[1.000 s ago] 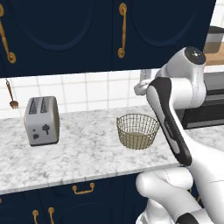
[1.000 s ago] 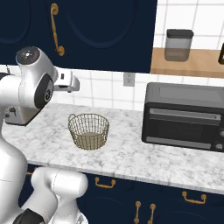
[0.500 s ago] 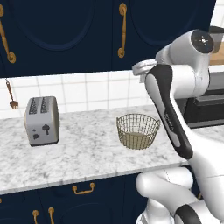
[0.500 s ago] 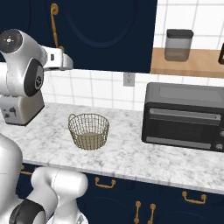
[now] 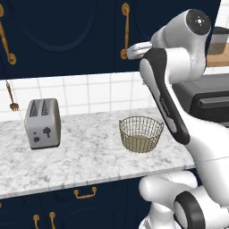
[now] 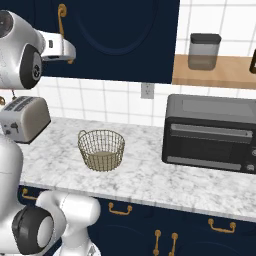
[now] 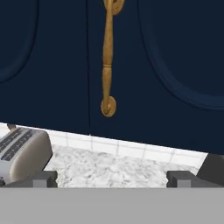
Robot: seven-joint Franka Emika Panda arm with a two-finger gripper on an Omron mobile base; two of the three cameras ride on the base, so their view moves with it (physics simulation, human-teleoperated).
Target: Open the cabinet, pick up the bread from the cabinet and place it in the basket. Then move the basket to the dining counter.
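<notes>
A silver two-slot toaster (image 5: 42, 123) stands at the left of the marble desk (image 5: 80, 156), its dark lever facing forward. A black toaster oven (image 6: 210, 132) sits at the right end of the same desk. Above it, a dark-lidded grey canister (image 6: 203, 51) rests on a wooden shelf (image 6: 215, 79). A brass fork (image 5: 11, 96) hangs against the white tiled wall (image 5: 94, 91), and lower navy drawers (image 6: 165, 230) carry short brass pulls.
</notes>
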